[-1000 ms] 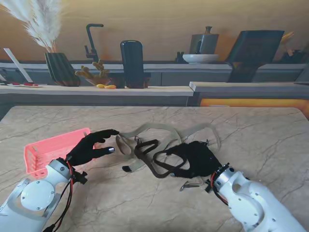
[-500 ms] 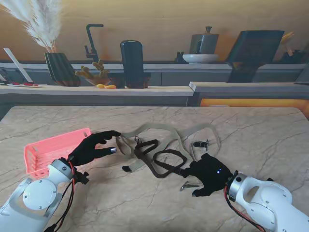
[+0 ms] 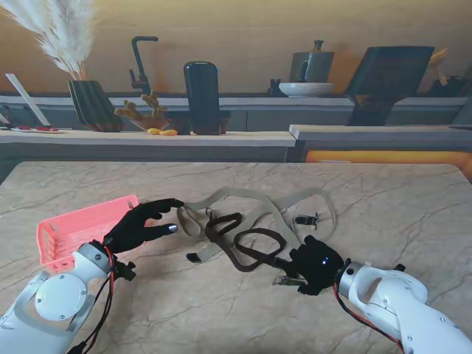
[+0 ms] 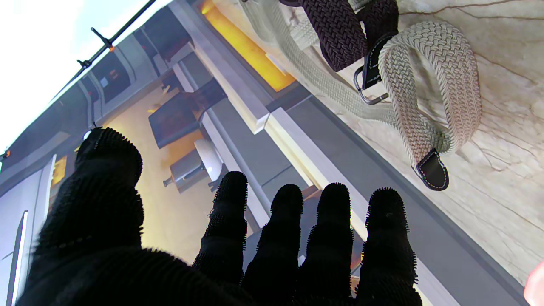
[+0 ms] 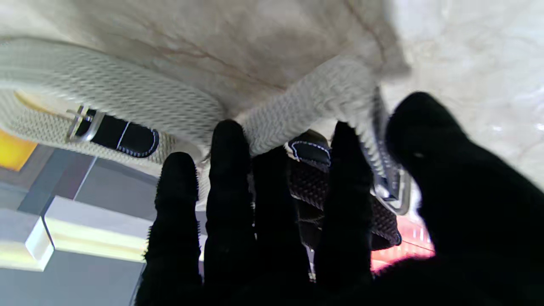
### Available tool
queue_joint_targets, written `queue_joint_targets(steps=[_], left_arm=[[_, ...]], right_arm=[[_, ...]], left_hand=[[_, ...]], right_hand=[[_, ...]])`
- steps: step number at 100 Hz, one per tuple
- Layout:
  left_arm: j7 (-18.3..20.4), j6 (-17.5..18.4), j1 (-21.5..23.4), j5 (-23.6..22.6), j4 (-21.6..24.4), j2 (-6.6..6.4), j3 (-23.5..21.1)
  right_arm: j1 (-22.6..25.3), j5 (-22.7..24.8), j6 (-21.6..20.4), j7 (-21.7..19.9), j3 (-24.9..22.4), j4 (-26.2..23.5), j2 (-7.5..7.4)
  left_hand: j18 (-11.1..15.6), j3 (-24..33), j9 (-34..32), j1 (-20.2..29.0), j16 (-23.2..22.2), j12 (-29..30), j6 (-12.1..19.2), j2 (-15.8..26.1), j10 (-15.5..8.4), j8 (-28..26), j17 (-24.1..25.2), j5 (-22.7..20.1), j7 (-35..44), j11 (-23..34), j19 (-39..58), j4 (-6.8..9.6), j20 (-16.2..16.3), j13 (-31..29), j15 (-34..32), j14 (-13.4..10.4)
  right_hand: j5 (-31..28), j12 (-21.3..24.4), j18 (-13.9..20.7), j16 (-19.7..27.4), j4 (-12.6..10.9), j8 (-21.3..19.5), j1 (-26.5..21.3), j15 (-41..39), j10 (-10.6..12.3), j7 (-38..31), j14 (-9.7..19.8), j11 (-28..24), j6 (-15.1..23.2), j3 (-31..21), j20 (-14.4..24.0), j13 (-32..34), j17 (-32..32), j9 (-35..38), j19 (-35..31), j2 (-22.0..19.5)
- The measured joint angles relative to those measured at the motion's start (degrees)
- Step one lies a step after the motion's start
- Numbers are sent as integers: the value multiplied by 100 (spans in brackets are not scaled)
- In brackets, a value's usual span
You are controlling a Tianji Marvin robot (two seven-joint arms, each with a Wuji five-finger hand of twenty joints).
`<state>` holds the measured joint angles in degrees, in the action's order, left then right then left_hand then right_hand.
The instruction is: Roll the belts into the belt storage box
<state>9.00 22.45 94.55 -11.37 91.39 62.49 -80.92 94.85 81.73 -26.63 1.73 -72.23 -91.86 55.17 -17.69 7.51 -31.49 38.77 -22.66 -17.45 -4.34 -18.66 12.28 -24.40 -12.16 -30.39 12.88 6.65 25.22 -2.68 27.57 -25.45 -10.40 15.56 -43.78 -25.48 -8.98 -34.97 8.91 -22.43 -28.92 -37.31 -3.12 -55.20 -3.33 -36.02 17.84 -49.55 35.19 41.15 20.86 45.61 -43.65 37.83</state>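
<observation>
A long beige woven belt [image 3: 254,198] lies in loose loops mid-table, tangled with a dark brown woven belt [image 3: 247,247]. The pink storage box [image 3: 77,228] stands at the left. My left hand [image 3: 144,225] hovers open between the box and the belts, fingers spread; its wrist view shows the beige belt [image 4: 429,89] and the dark belt [image 4: 335,34] past the fingers. My right hand [image 3: 317,267] rests at the dark belt's near end, beside a metal buckle [image 3: 287,280]. In its wrist view the fingers [image 5: 229,178] stretch straight over both belts, with the buckle [image 5: 391,187] between thumb and forefinger, not clamped.
A second small buckle [image 3: 306,219] lies on the marble table [image 3: 413,214] just beyond my right hand. A counter with a vase, bowl and dark containers runs behind the table's far edge.
My right hand moved across and down to the table at the dark belt's end. The left hand and the belts have not moved.
</observation>
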Motion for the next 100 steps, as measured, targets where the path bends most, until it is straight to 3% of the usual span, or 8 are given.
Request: queue_joint_targets(steps=[17,31,44,48,61,75,87,100], left_arm=[[-13,-5,5,-9,7,2,-1],[-113,22,-16,-24,-11,4,48],[90,73,-108,1171,-91,7,240],[-24,68,-152,996,-104,20,318],[-1234,2,-342,-633,-201,104,717],[-1302,-32,-515,-598,-278,201,1003],[-1812,-104,-723,-990,-440,257,1372],[-1383,-326,-984,-788,-602,291,1619]], right_arm=[[-56,-464,-125,-576,-77,-18,53],[80,-2041,186,-1083,-277,-142,169],[145,-3166,823,-1457,-405,-362,309],[135,-3624,1066,-1575,-414,-423,337],[-16,-5373,2294,-1585,-306,-535,442],[-305,-6322,2911,-1448,-177,-563,602],[-553,-7078,3192,-876,43,-537,742],[-720,-7490,3258,-495,178,-528,952]], left_hand=[[0,0,0,0,0,0,1,0,0,0,0,-1,0,0,19,0,0,0,-2,0],[0,-4,-72,0,-14,0,1,0,0,-23,-1,-6,0,2,73,0,0,-57,-19,0],[0,-4,-72,2,-87,-6,19,15,0,-74,-1,-104,0,2,155,0,-1,-68,-77,0],[0,-7,-72,48,-134,-6,35,15,0,-74,-1,-104,0,2,220,0,22,-91,-94,0],[0,-7,-72,69,-154,-10,40,13,0,-101,5,-53,50,2,353,0,94,-94,-147,0],[77,163,-59,69,-207,-103,59,11,0,-91,70,250,110,26,505,0,95,-60,-149,-56],[206,880,-49,-24,-208,-104,60,-4,0,-91,208,252,207,32,599,0,12,88,-154,-68],[341,997,194,-24,-208,-104,60,-5,0,-91,296,253,273,117,599,0,-73,230,-136,-114]], right_hand=[[-314,-65,80,-290,182,302,-26,-513,308,-263,25,-194,-50,-102,-1,230,191,777,-385,-57],[-303,-218,78,-536,311,137,-177,-739,290,-266,25,-452,-334,37,13,307,265,841,-668,-281],[-296,-298,77,-678,432,-86,-310,-946,171,-267,-50,-619,-578,119,140,302,322,841,-814,-397],[-296,-304,75,-723,432,-109,-374,-1025,126,-268,-92,-690,-653,161,160,302,322,841,-859,-400],[-295,-407,63,-900,432,-230,-474,-1299,-58,-268,-274,-883,-897,178,274,296,248,841,-987,-516],[-263,-510,60,-980,432,-345,-530,-1497,-168,-268,-395,-1059,-1004,250,347,293,172,828,-1093,-619],[-246,-512,60,-992,429,-379,-535,-1571,-229,-268,-431,-1066,-1005,298,400,292,152,827,-1189,-622],[-246,-513,60,-1057,428,-388,-536,-1742,-286,-268,-435,-1083,-1006,299,419,292,112,825,-1363,-623]])
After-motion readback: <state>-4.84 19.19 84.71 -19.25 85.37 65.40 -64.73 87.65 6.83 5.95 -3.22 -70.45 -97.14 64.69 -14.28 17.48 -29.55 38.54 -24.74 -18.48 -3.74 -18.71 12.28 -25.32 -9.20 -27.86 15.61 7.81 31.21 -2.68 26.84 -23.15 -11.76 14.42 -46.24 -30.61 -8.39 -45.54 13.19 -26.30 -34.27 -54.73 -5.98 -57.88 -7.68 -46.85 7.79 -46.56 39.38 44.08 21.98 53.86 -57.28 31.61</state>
